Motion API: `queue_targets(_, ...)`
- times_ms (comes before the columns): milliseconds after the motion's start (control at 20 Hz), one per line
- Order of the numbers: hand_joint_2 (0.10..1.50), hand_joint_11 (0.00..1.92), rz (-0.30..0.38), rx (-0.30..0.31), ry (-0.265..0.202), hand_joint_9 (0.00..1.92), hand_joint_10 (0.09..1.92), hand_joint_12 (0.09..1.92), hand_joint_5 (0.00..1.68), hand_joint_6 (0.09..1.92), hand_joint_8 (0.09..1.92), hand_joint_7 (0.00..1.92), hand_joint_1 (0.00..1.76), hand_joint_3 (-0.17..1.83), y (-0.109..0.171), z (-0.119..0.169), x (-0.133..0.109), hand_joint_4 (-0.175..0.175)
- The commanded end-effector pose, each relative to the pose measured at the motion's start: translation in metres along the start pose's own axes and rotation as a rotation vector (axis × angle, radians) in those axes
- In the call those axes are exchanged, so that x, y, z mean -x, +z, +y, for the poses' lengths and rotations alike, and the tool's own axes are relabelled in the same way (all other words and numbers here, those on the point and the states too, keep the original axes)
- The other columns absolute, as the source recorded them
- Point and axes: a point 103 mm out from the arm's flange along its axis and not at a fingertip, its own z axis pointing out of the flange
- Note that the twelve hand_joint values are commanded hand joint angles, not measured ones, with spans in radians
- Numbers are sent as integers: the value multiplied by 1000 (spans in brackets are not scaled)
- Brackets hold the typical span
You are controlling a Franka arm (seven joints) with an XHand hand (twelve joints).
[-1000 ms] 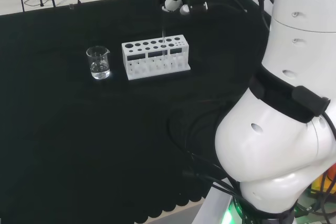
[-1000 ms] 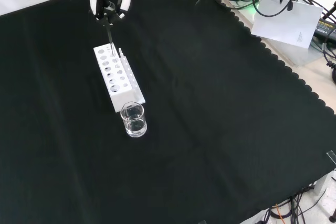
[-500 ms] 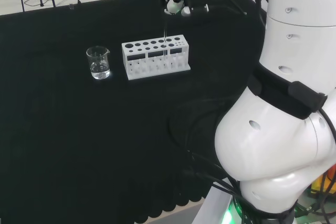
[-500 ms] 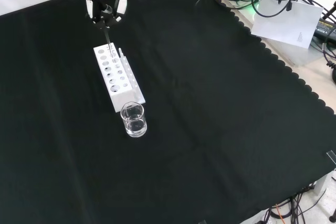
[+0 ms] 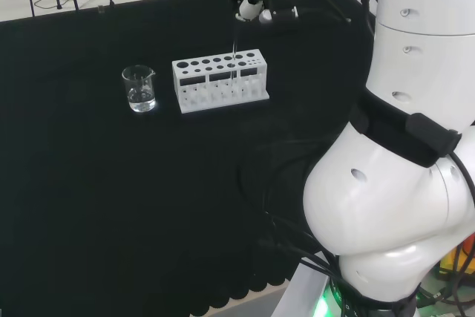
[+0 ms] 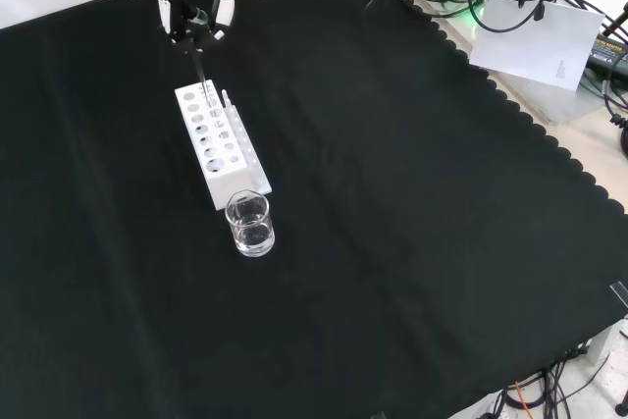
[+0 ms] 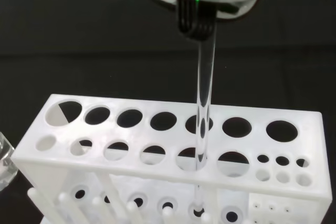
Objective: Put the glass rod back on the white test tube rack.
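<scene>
Black cloth on the bench, carrying a white plastic test tube rack [image 5: 220, 79]. Standing upright through one rack hole: a clear glass rod [image 7: 202, 124], pinched by the black and white hand [image 6: 196, 9]. Best released only once seated, then lifted straight up.

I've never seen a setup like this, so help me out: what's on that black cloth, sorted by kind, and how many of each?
White test tube rack: 1
Glass beaker with some clear liquid: 1
Glass rod, standing upright in a hole of the rack: 1
Total: 3 things, plus the robot's hand above the rack.
</scene>
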Motion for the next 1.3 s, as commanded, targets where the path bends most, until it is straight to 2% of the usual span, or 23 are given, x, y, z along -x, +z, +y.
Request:
queue_targets(50,675,1709,-14,-32,-21,1825,499,588,1177,568,799,1345,1319,646,3,2,-3,-175)
queue_targets(300,701,1709,-6,-61,-42,1780,560,599,1128,660,765,1345,1315,611,3,6,-11,-175)
queue_targets(450,756,1707,-4,-89,-44,1746,609,633,1081,729,701,1348,1311,518,3,8,-13,-175)
queue_targets(550,808,1738,-9,-109,-44,1742,652,734,1042,803,614,1357,1307,427,3,8,-12,-175)
queue_targets(650,714,1790,-12,-123,-43,1751,729,851,929,879,526,1364,1378,513,2,8,-11,-175)
queue_targets(800,471,1871,-16,-165,-45,1754,809,955,688,954,598,1150,1374,812,1,7,-7,-175)
queue_targets(900,389,1900,-7,-164,-45,1738,837,998,518,938,660,1015,1387,889,-1,6,-5,-172)
queue_targets(1050,337,1918,-7,-167,-51,1715,837,1046,351,796,713,881,1397,906,-2,5,-4,-143)
queue_targets(1300,327,1920,-9,-156,-50,1700,836,1067,317,689,734,824,1395,898,-9,3,-3,-127)
